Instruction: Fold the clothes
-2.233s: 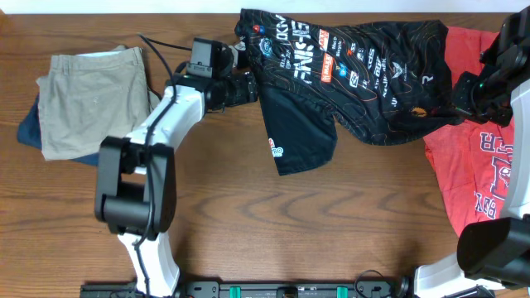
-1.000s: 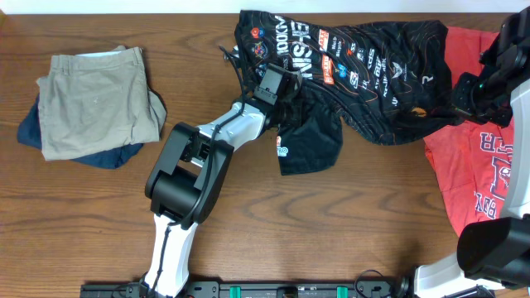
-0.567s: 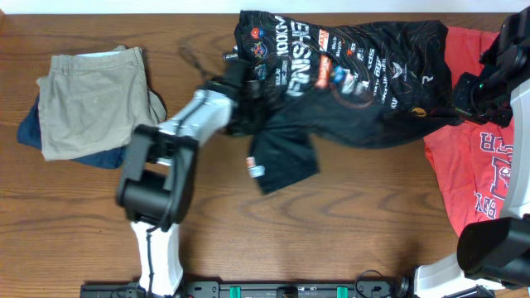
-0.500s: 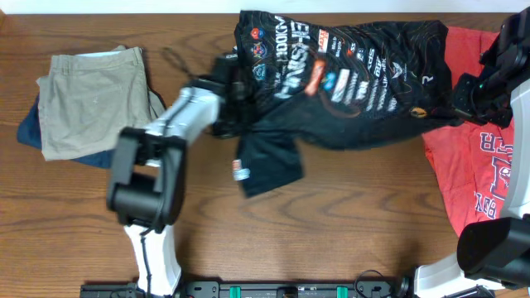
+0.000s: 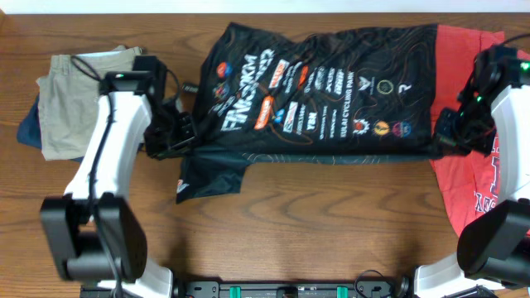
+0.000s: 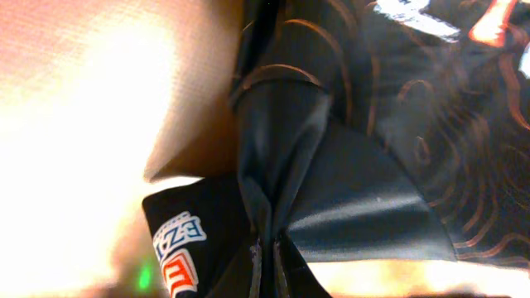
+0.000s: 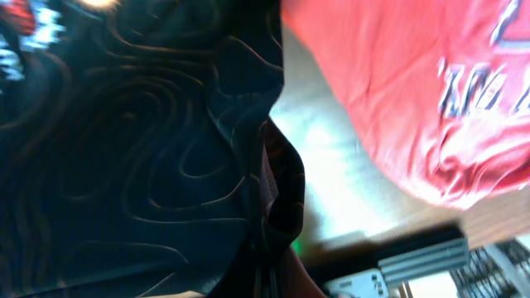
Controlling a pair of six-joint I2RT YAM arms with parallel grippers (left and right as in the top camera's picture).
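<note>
Jersey: black jersey (image 5: 323, 91) lies spread across the back half of the desk (image 5: 331, 232), printed side up, with lettering and logos running sideways. One sleeve flap trails off its front-left corner toward the near edge.
Left arm: rises from the near-left base, its white link running away from the base. The forearm overlaps the right edge of the khaki shorts (image 5: 70, 99), and the wrist bends inward to the jersey's left side.
Left gripper: left gripper (image 5: 184, 135) is clamped on a gathered fold of black cloth at the jersey's front-left edge. The wrist view shows the fabric puckering into the pinch.
Right arm: enters from the right edge, wrist turned inward.
Right gripper: right gripper (image 5: 445, 136) is pinched tight on the jersey's front-right corner, cloth bunched between the fingers.
Front hem: runs nearly straight between the two grippers.
Neighbours: red T-shirt (image 5: 472, 186) touches the jersey's right edge. The shorts sit on a navy garment (image 5: 27, 128), far left.
</note>
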